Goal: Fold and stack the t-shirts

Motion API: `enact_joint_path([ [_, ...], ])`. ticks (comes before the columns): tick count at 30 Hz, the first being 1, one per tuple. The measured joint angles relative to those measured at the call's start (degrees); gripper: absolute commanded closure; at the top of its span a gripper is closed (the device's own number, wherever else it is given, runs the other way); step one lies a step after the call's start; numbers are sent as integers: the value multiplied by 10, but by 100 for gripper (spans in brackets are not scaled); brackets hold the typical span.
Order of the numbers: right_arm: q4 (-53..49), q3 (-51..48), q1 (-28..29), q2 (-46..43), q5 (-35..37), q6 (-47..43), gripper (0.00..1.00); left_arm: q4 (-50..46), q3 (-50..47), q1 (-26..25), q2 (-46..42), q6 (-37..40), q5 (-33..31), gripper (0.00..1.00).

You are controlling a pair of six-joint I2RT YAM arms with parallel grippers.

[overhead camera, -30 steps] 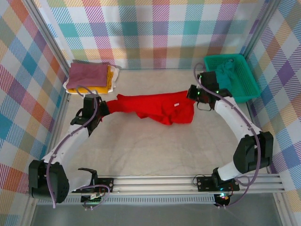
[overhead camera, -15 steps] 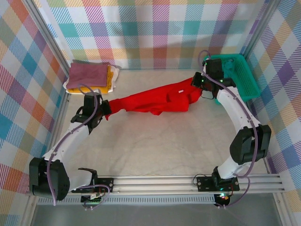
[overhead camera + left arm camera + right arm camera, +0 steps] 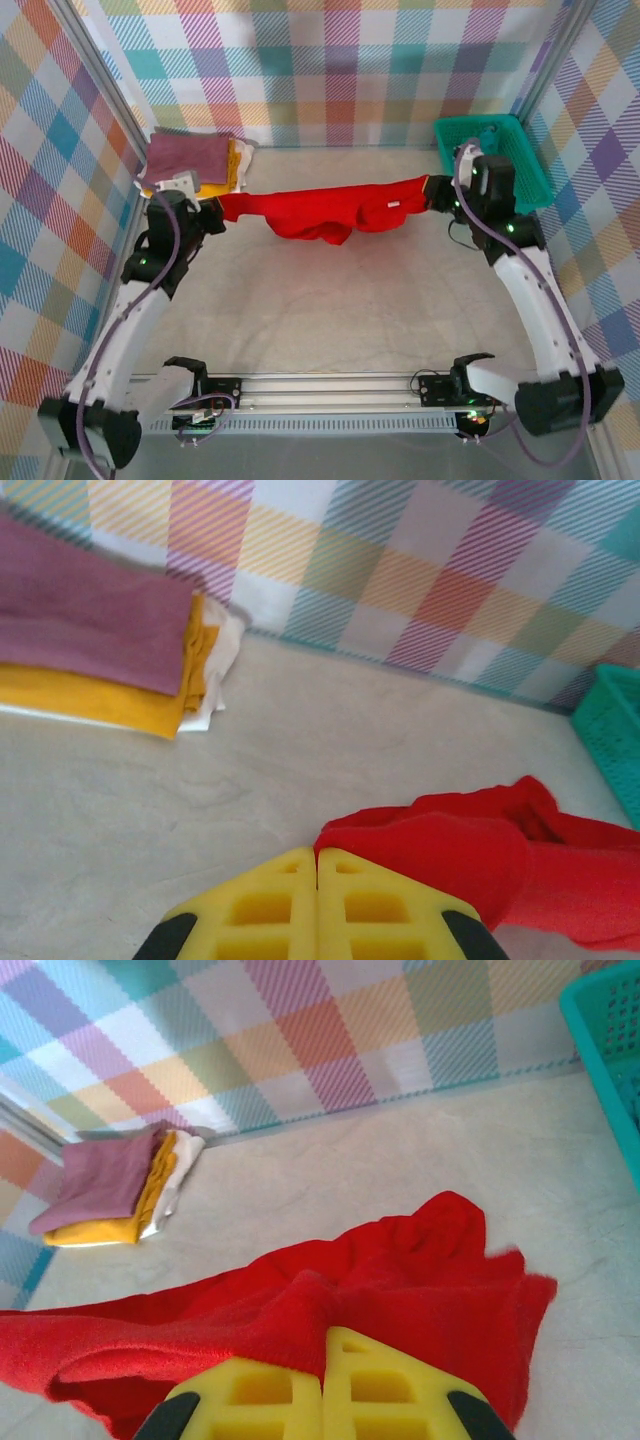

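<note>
The red t-shirt [image 3: 330, 210] hangs stretched between my two grippers above the table, sagging in the middle. My left gripper [image 3: 212, 207] is shut on its left end, the yellow fingers [image 3: 275, 905] pinching red cloth [image 3: 470, 865]. My right gripper [image 3: 432, 192] is shut on its right end, with the red t-shirt [image 3: 400, 1280] bunched over its fingers [image 3: 385, 1385]. A folded stack of t-shirts [image 3: 192, 165], mauve on mustard yellow on white, lies at the back left; the stack [image 3: 95, 650] [image 3: 115, 1185] shows in both wrist views.
A teal mesh basket [image 3: 520, 160] with teal cloth inside stands at the back right, just behind my right arm; the basket's edge [image 3: 612, 730] [image 3: 605, 1050] shows in both wrist views. Checked walls enclose the grey table [image 3: 330, 310] on three sides.
Both grippers have lifted and pulled apart, left one back, right one rightward. The red t-shirt rose higher, still stretched in a band between them.
</note>
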Motion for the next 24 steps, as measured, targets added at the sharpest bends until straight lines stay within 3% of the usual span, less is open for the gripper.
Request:
enact_joint_path([
  [5,-4,-23,0,-106,-23,-16,100,-47,36,0,-79,25,19,100],
  [11,-24,37,0,-131,-12,-13,100,-101,151,0,-54,49,36,100],
  [15,-45,127,0,-48,47,10,100,-125,317,0,78,69,42,100],
  [20,-68,267,-6,167,94,43,98,-147,601,0,367,103,87,100],
  [21,-66,286,-8,210,98,50,92,-150,663,0,430,111,95,94],
  [23,-69,326,-15,309,105,66,61,-176,807,0,581,124,106,34],
  [24,-69,341,-19,348,109,73,54,-186,874,0,652,129,108,23],
])
